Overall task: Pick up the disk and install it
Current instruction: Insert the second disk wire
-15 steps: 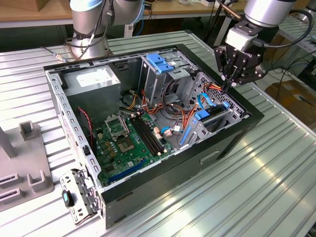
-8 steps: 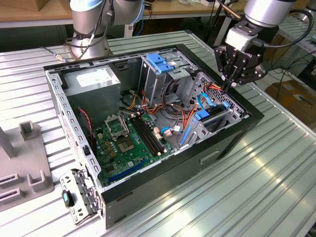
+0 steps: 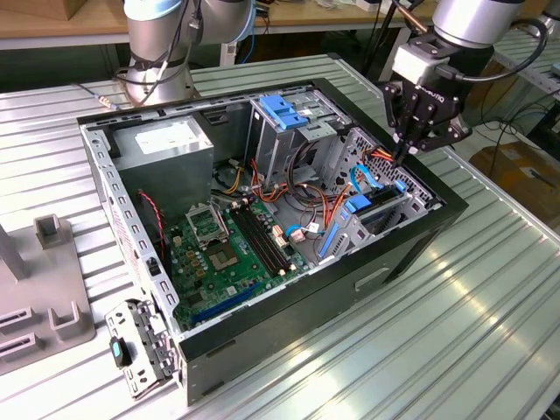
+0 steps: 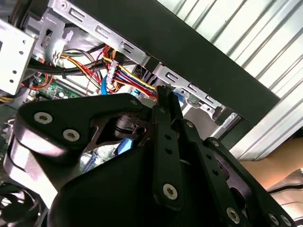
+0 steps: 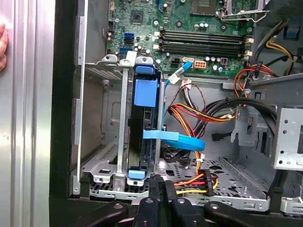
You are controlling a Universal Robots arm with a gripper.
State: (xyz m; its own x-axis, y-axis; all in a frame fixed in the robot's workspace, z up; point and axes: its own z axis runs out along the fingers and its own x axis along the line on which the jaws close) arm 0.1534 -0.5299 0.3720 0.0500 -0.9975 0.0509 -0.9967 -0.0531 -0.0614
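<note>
Pincer (image 3: pixel 409 150) pressed together on coloured wires, close to the disk (image 5: pixel 142 137), which stands on edge in the case's (image 3: pixel 262 328) bay.

Blue-railed disk (image 5: pixel 144 137), green motherboard (image 3: pixel 232 254), black tool (image 3: pixel 411 150).

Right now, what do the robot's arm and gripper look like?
The arm is silver-grey with rounded joints and a black cable looping off it. Below sits a pale grey wrist block, then the gripper, matt black and built of flat linkage plates. In the second wrist view those plates carry silver screw heads, and the fingers are narrow black bars.
</note>
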